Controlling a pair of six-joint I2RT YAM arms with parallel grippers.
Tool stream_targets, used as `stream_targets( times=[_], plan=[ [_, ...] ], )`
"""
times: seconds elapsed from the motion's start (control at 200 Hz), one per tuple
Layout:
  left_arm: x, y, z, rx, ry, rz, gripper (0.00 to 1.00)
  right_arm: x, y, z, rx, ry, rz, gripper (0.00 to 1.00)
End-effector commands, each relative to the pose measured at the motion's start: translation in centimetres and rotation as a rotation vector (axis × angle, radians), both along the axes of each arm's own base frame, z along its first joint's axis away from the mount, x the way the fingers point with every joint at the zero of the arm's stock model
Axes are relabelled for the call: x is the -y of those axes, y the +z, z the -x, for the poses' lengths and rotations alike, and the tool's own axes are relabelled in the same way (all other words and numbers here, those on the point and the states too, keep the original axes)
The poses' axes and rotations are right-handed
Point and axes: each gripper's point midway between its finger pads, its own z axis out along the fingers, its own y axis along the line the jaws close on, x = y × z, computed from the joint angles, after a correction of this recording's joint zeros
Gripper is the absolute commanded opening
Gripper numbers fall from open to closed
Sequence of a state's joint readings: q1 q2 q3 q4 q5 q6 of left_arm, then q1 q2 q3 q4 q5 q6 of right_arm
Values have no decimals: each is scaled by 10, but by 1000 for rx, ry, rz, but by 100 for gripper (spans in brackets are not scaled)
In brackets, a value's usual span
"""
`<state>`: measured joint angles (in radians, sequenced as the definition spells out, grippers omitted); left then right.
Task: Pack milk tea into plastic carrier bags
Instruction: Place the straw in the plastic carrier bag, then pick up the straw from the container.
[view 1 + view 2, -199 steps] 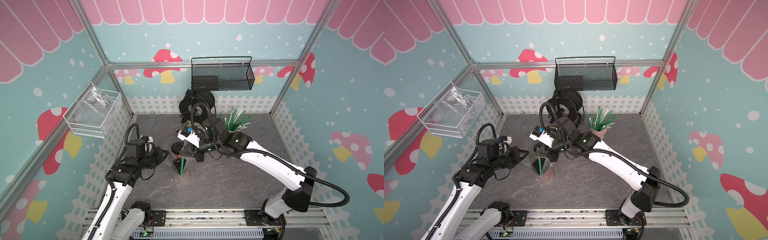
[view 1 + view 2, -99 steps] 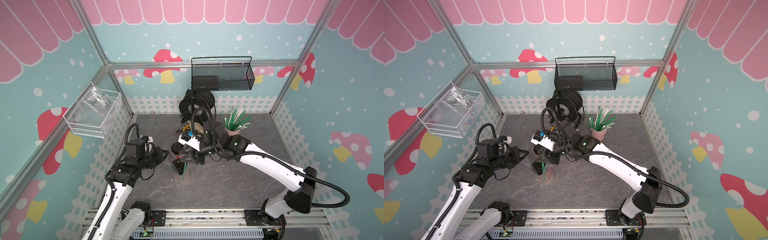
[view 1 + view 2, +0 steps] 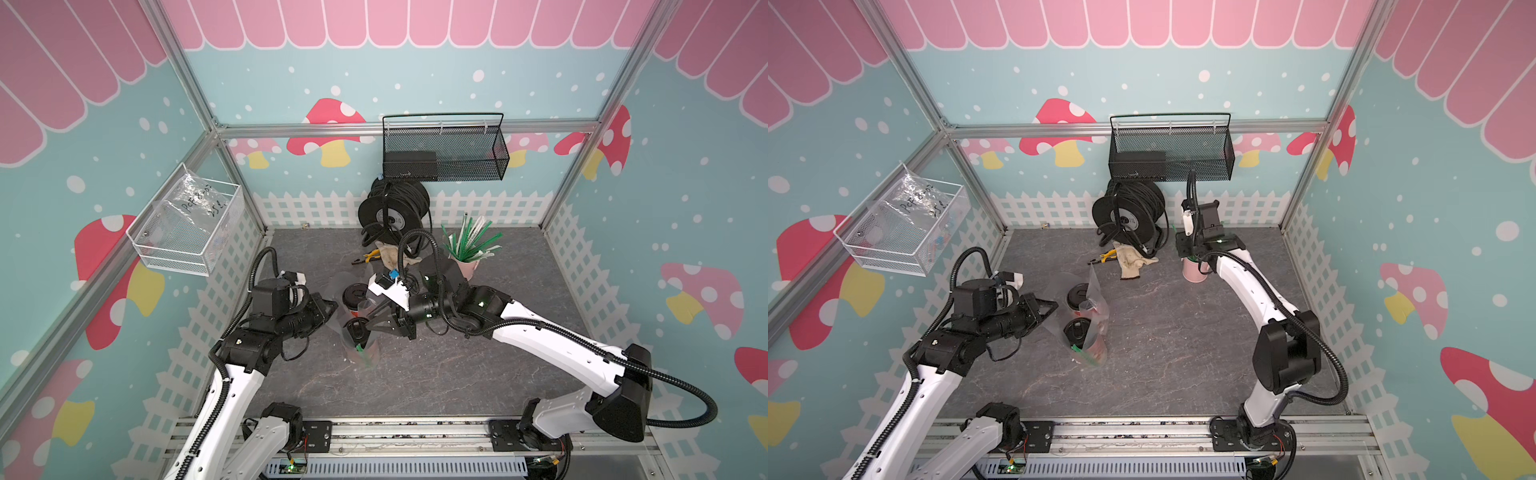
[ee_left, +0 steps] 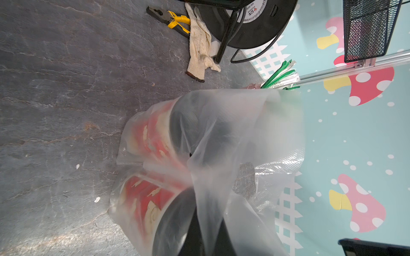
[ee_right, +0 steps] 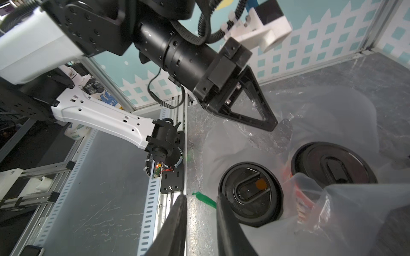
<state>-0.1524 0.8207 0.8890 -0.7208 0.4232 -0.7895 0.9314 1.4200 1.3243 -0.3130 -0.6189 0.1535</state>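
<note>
Your right gripper (image 5: pixel 201 198), jaws now apart and empty, has dropped the straw (image 3: pixel 362 355) into the centre-frame bag (image 4: pixel 221 133) your left gripper (image 5: pixel 269 124) pinches; packing seems nearly done.

Black handwriting on the clear bag (image 3: pixel 195 208) in the white wire basket (image 3: pixel 174 266) reads roughly "PCF 8…" and "25…". The cable reel's white label (image 4: pixel 253 12) carries black print and a red mark, too small to read. Lettering on the straw wrappers (image 4: pixel 281 82) is illegible.

You have teal walls (image 3: pixel 415 75) with mushroom prints (image 3: pixel 328 133), a pink scalloped border (image 3: pixel 415 25), white fence trim (image 3: pixel 316 208) and a grey stone-look floor (image 3: pixel 436 386).
</note>
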Motion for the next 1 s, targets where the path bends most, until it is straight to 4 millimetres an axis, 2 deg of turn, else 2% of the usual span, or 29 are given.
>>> stream_targets(
  times=[0.0,0.055,0.09,0.175,0.27,0.36,0.4,0.505,0.63,0.786,0.996],
  plan=[
    [-1,10,0,23,3,6,0,10,17,-28,77,-183,13,34],
    [-1,12,0,26,3,6,0,29,29,-58,116,-360,32,39],
    [-1,12,0,28,2,7,0,45,37,-78,126,-465,36,39],
    [-1,11,1,28,2,8,0,97,40,-126,101,-702,47,41],
    [-1,10,2,30,1,7,0,150,15,-175,100,-892,164,42],
    [0,10,2,28,-9,8,0,181,-17,-209,81,-984,309,43],
    [1,10,2,27,-13,9,0,194,-26,-222,78,-1021,342,43],
    [1,11,1,30,-13,8,0,215,-38,-251,63,-1064,364,43],
    [1,10,1,30,-14,4,0,228,-47,-274,63,-1101,378,44],
    [1,10,1,30,-14,4,0,231,-55,-293,45,-1097,357,44],
    [1,9,2,26,-14,2,1,236,-50,-310,64,-1138,345,43]
  ],
)
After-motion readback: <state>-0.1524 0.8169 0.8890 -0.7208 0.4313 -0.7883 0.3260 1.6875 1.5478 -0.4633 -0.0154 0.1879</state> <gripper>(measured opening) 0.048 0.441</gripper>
